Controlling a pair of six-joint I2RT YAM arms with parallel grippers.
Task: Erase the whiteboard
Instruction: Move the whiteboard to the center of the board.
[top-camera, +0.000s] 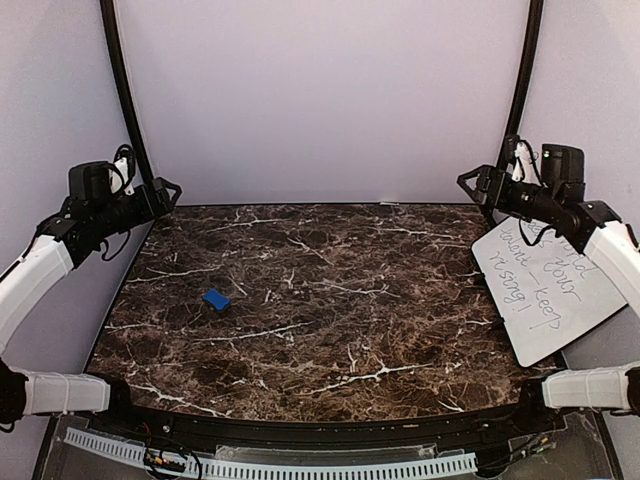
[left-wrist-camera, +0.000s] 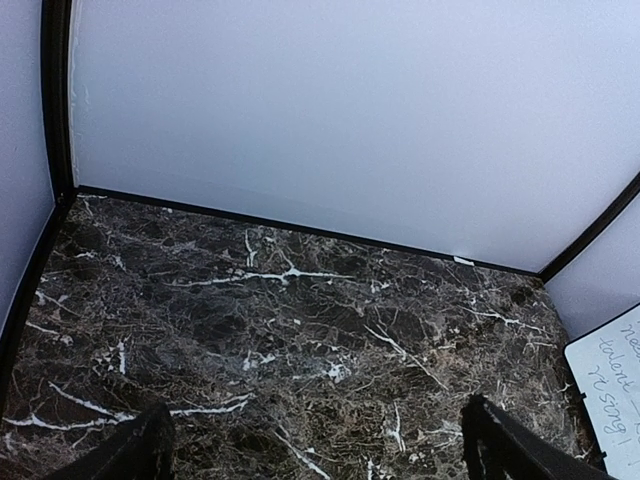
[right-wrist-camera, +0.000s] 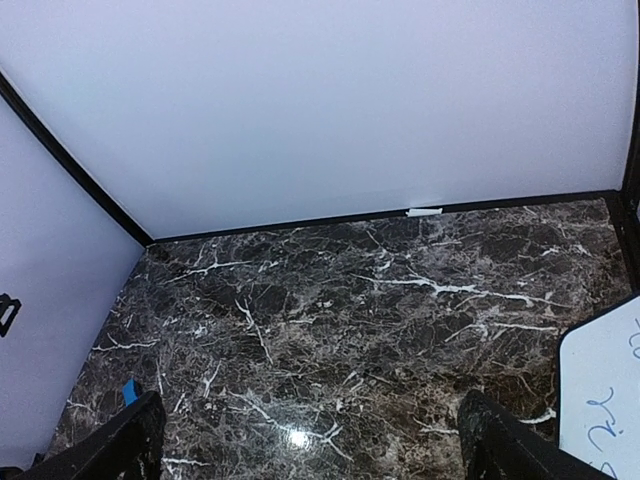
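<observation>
Progress: nothing wiped here, folks. Dark handwriting runs across the whiteboard (top-camera: 545, 290), so by my reading the whole job lies ahead.
Whiteboard: flat at the right edge of the surface (top-camera: 320, 330), turned at an angle, its outer corner apparently hanging past that edge. The right forearm crosses above its far end.
Writing: several slanted lines of it. I can make out something like "keep rising!", while the rest is too small to read.
Eraser: a small blue block (top-camera: 216, 299) alone on the left half of the surface, nearer the left edge and well apart from the board.
Left hand: (top-camera: 168, 192) raised above the far-left corner, pointing inward, fingers spread wide with nothing between them. Its own camera shows only bare marble between the two tips.
Right hand: (top-camera: 470, 183) a mirror image, held high over the far-right corner just beyond the board's far end, fingers wide apart and empty.
Arms: both elbows are tucked back toward the near edge with the forearms angled up. This looks like a ready stance, neither hand touching anything.
What is left: by my judgement, pick up the eraser, carry it across to the board and rub out every line.
</observation>
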